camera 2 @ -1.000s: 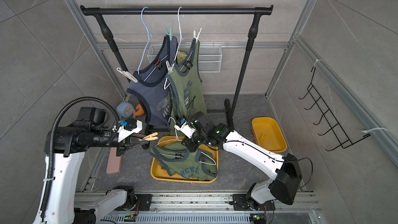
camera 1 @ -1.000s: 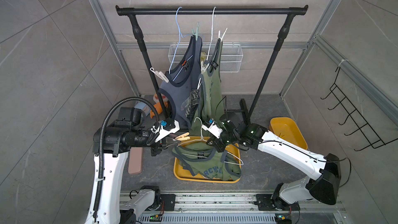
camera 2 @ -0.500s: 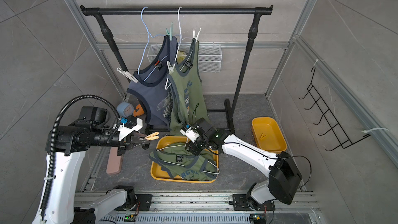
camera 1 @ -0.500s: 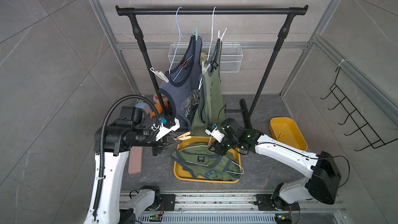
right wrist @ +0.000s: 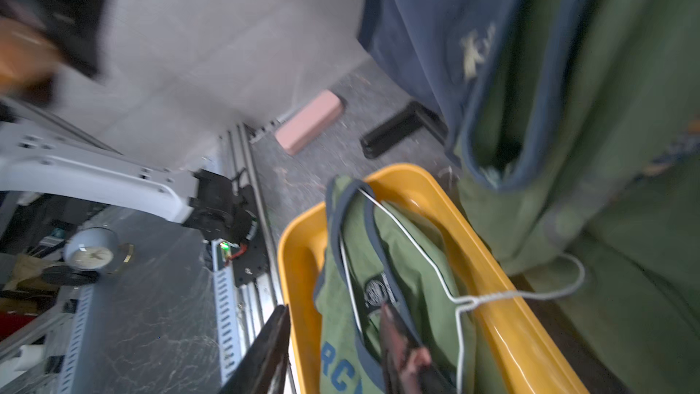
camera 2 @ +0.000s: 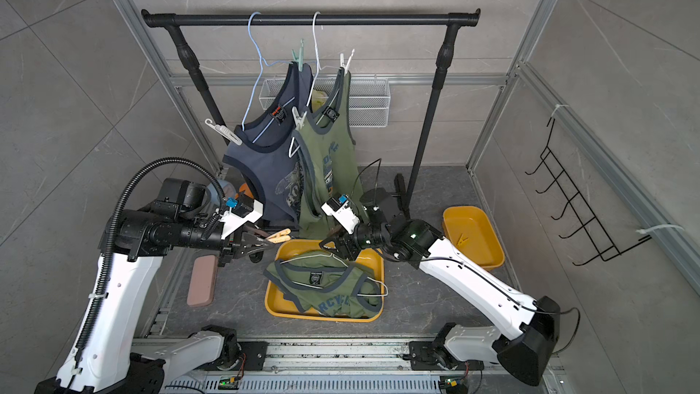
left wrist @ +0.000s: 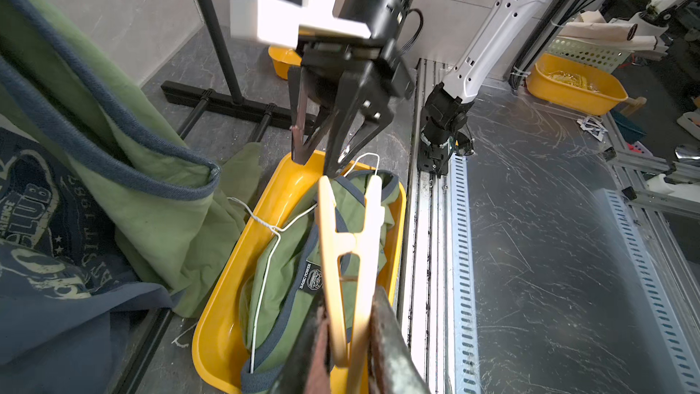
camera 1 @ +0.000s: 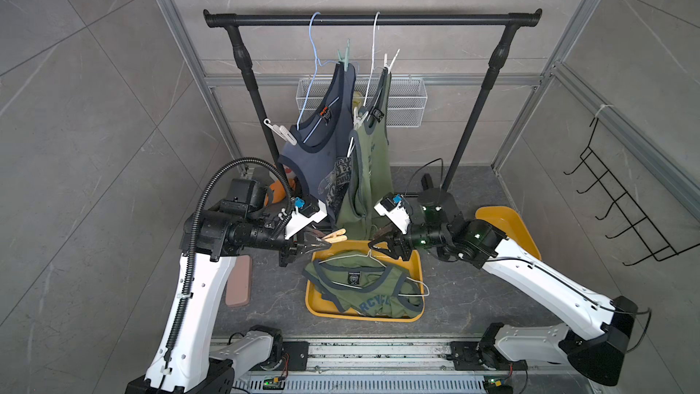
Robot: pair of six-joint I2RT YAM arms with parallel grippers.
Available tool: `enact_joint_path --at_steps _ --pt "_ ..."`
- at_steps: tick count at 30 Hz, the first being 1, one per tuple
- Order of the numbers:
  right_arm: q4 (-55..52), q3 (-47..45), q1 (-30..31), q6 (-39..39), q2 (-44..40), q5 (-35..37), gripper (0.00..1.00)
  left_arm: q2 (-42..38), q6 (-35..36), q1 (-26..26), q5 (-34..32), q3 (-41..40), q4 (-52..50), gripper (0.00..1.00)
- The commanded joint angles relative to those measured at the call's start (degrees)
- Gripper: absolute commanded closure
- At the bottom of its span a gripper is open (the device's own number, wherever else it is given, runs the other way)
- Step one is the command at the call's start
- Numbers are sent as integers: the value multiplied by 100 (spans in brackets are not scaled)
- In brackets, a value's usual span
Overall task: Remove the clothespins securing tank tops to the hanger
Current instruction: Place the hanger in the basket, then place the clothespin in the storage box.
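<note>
My left gripper (camera 1: 322,242) (left wrist: 348,297) is shut on a yellow clothespin (camera 1: 335,236) (left wrist: 348,252) just left of the yellow tray (camera 1: 314,305). My right gripper (camera 1: 378,244) (right wrist: 335,320) stands open and empty over the tray's far edge. One olive tank top (camera 1: 363,289) lies in the tray on a white wire hanger. The navy tank top (camera 1: 322,153) and another olive tank top (camera 1: 373,168) hang from the rail. A white clothespin (camera 1: 280,132) and a mint clothespin (camera 1: 344,57) grip the navy top. Two white clothespins (camera 1: 390,60) (camera 1: 358,119) grip the hanging olive top.
The black garment rack (camera 1: 371,18) spans the back, with its foot bars on the floor behind the tray. A wire basket (camera 1: 401,104) hangs on the back wall. A second yellow tray (camera 1: 507,229) sits at the right and a pink block (camera 1: 238,280) at the left.
My right gripper has opened and let go of the wire hanger, and the olive top on it has settled into the tray. The left gripper still holds the yellow clothespin.
</note>
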Motion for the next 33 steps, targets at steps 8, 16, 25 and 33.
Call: enact_joint_path --at_steps 8,16,25,33 --pt "1991 186 165 1407 -123 -1629 51 147 -498 -144 692 228 314 100" --pt "2670 446 447 1660 395 -1541 50 205 -582 -216 840 290 332 100" --pt "2635 661 497 1614 628 -1254 50 126 -559 -247 890 233 341 100" --pt "2808 613 566 1691 754 -1362 57 175 -691 -248 1021 334 406 100"
